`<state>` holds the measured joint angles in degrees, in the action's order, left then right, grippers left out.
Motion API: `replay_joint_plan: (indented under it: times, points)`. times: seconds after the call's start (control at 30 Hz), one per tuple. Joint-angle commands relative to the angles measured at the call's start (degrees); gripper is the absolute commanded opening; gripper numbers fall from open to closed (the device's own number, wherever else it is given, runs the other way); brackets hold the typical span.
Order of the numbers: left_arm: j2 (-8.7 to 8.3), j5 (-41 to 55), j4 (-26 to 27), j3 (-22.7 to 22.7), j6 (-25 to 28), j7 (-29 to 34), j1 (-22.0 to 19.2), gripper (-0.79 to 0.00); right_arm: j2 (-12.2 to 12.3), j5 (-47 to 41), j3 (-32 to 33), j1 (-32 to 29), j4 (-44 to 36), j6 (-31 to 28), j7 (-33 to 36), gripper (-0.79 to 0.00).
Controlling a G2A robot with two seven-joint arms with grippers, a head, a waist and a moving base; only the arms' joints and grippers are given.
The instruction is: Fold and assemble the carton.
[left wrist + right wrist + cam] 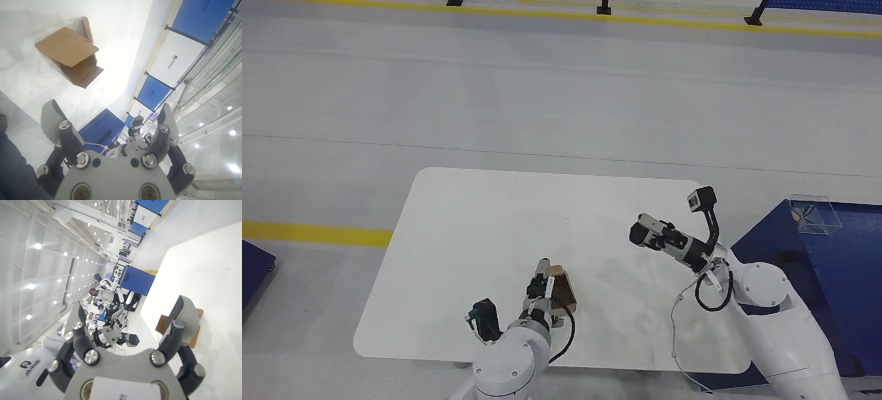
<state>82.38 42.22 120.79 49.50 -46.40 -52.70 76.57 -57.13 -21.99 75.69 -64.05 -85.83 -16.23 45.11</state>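
The left gripper [108,107] stands wide, its two grey fingers [53,113] spread far apart with nothing between them. In the top view it hangs well above the near part of the table [492,220], just beside the carton [70,55]. From above I cannot tell whether a finger touches the cardboard, but the left wrist view shows a strip of bare white surface between the fingertips and the box. The carton is plain brown cardboard and lies on the table close to the near edge, near the middle from left to right. It is only partly formed: one broad panel tilts up over an open mouth, a smaller flap sticks out flat from that mouth, and another flap stands at the far side. The right gripper [130,303] is also spread wide and holds nothing. In the top view it hovers over the robot's right half of the table, well apart from the carton. In the right wrist view one of its fingers covers part of the brown box lying farther off. Past the table's right end stands a blue cabinet [832,262].
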Motion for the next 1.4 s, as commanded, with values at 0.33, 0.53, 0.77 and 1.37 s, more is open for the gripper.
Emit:
replay_joint_plan:
  times: [0.33,0.53,0.77,1.37]
  points:
    - [-8.43,-63.0,-23.3,-6.9,-11.6,37.0,-7.9,0.000,-1.5,56.6,-18.4,0.5,-12.0,28.8,-10.8,0.000]
    - [-9.64,-82.9,-20.4,-3.1,-11.6,62.9,-5.8,0.000,-2.7,59.6,-22.7,2.6,-10.5,31.0,-5.5,0.000]
    - [-9.41,-108.1,-12.6,-2.1,-11.6,91.0,-2.9,0.000,-4.3,61.2,-27.4,6.1,-5.8,31.9,-0.2,0.000]
    - [-2.20,-121.2,-15.4,3.1,-11.6,99.0,-1.5,0.000,-9.8,59.6,-34.3,13.1,4.7,32.9,-4.0,0.000]
